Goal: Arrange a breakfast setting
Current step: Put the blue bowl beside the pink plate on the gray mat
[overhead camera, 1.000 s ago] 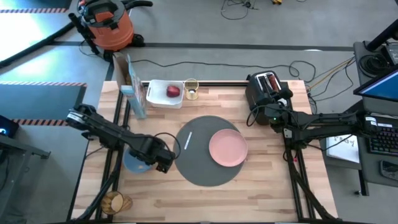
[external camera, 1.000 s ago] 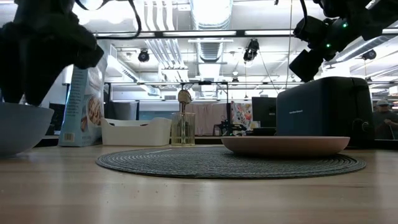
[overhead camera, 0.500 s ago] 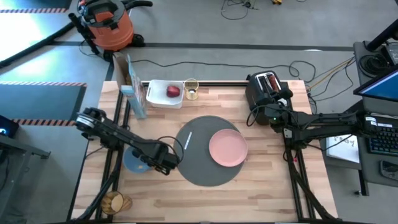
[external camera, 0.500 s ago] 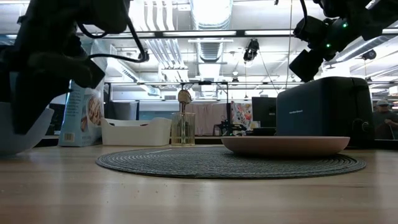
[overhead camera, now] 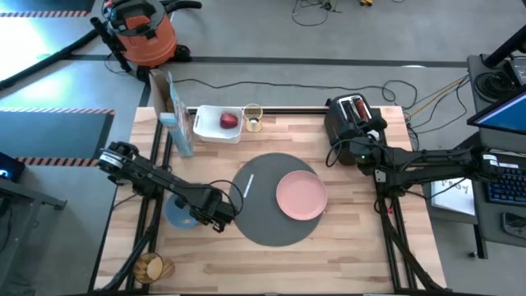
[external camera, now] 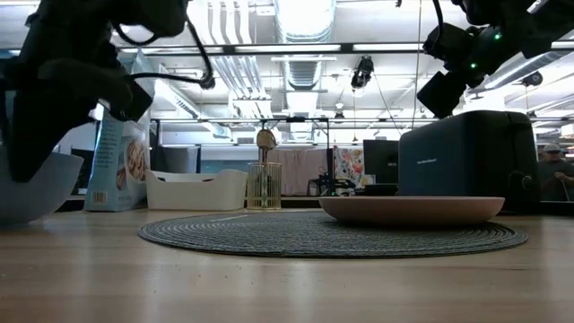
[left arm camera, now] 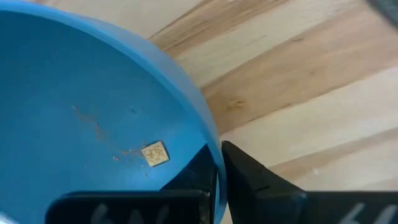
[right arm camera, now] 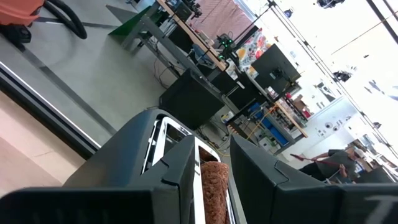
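A blue bowl (overhead camera: 175, 212) sits on the wood left of the round dark grey mat (overhead camera: 265, 220). My left gripper (overhead camera: 202, 215) is shut on the bowl's right rim. The pink plate (overhead camera: 301, 196) lies on the mat, with the silver spoon (overhead camera: 247, 185) beside it. The red apple (overhead camera: 228, 122) lies in the white tray (overhead camera: 209, 125), next to the glass (overhead camera: 253, 117). My right gripper (overhead camera: 353, 150) hangs right above the black toaster (overhead camera: 353, 119). It is part open and holds no toast slice. My left gripper has the bowl's rim (left arm camera: 210, 146) between its fingers, one finger inside the bowl and one outside. The fingers slant down from the table's left. In the low view the bowl (external camera: 31, 188) sits a little tilted, its bottom at the tabletop. My right gripper has its two fingers apart, clear of the brown toast slice. The slice is in the toaster slot, not in the gap between them. Its lower part runs out of the picture, and the gripper is high above the table in the low view.
A cereal box (overhead camera: 177, 123) stands at the far left by the tray. A woven round thing (overhead camera: 150, 267) lies at the near left corner. Bare wood runs along the near edge and right of the mat.
My left gripper has come down onto the bowl's right rim and shut on it. The bowl now sits slightly tilted in the low view, where it stood level before. My right gripper has kept still.
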`<state>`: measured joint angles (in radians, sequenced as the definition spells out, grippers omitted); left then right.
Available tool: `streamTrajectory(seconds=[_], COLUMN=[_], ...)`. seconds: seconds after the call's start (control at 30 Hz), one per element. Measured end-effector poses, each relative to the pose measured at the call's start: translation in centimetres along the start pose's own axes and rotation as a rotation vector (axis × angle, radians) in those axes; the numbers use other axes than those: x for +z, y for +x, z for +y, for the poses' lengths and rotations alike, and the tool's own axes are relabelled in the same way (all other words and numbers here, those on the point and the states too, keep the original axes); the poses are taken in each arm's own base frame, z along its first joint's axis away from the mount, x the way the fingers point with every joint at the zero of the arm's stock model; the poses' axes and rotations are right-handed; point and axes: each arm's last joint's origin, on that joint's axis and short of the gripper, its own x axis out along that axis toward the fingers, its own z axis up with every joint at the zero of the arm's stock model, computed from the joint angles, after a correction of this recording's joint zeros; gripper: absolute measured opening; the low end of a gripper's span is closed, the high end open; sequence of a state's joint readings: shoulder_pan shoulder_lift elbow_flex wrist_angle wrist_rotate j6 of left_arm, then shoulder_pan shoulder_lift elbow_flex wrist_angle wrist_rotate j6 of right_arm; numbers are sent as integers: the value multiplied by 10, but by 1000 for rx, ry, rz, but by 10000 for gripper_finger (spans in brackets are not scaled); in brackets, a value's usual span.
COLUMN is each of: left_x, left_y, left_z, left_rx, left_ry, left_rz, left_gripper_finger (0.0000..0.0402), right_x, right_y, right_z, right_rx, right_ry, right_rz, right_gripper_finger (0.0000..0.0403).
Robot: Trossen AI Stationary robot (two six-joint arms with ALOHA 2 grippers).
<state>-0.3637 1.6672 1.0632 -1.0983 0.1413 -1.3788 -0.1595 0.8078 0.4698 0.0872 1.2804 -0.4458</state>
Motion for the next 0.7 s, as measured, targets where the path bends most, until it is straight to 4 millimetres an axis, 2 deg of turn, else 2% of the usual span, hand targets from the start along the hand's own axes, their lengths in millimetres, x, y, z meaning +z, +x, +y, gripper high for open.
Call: streamTrajectory(seconds=[0.27,0.4,0.53,0.7], left_x=[7,15,32,63], left_y=[-33,-57,-74,-76], left_z=[-17,-28,-40,-61], left_rx=[-113,-143,-104,-55], left_ry=[170,294,456,599], left_rz=[-100,-238,-391,-416], left_gripper_finger=[1,0,0,0], right_x=[0,0,0,0], right_y=[0,0,0,0], right_z=[0,0,0,0], right_rx=[0,0,0,0], right_ry=[0,0,0,0], right_rz=[0,0,0,0], right_gripper_finger=[93,93,93,93])
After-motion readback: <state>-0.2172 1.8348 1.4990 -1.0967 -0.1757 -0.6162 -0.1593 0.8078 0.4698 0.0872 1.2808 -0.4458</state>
